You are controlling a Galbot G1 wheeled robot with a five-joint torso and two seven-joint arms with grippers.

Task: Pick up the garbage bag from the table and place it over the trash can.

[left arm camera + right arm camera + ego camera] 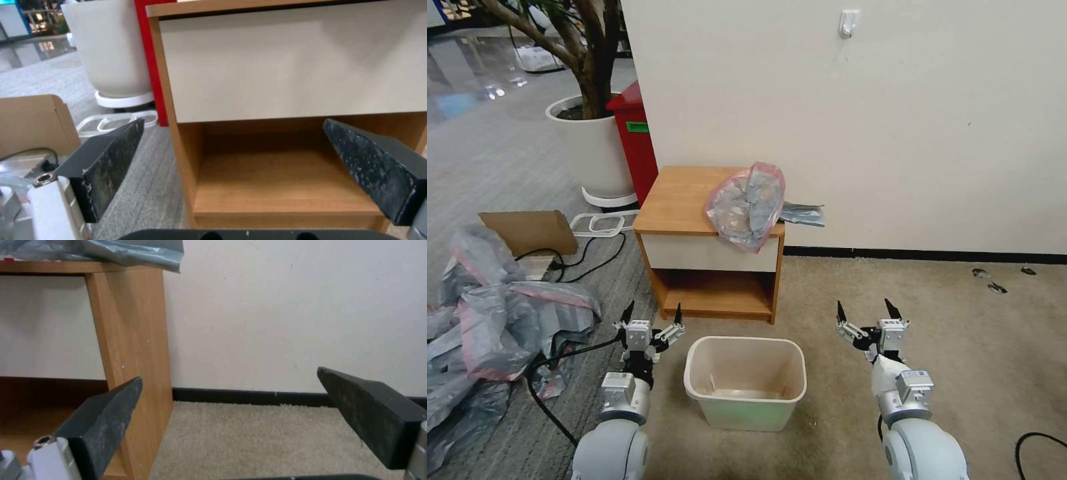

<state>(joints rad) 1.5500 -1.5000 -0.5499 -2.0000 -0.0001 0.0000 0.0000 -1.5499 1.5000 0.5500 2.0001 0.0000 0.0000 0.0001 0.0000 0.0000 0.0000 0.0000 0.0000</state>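
The garbage bag [746, 205] is lying crumpled on the right part of the bench [680, 193] top, its pink-rimmed mouth hanging over the front edge above the cream drawer front and a grey fold trailing off the right side toward the wall [894, 120]. The trash can [746, 382] is standing on the carpet just in front of the bench's open lower shelf, upright and holding nothing visible. The left claw [652, 313] is hovering low at the left of the trash can, near the bench's front left corner, with its dark fingers spread wide and gripping nothing; in the left wrist view they are framing the drawer front and lower shelf. The right claw [866, 309] is hovering at about the same height to the right of the trash can, past the bench's right side, likewise spread and holding nothing; in the right wrist view it is facing the bench's side panel, the wall and the black baseboard. A heap of grey-pink bags [487, 320] is lying on the floor at the far left, well apart from the bench, and a red bin [637, 143] is standing behind the bench beside a white planter [590, 150].
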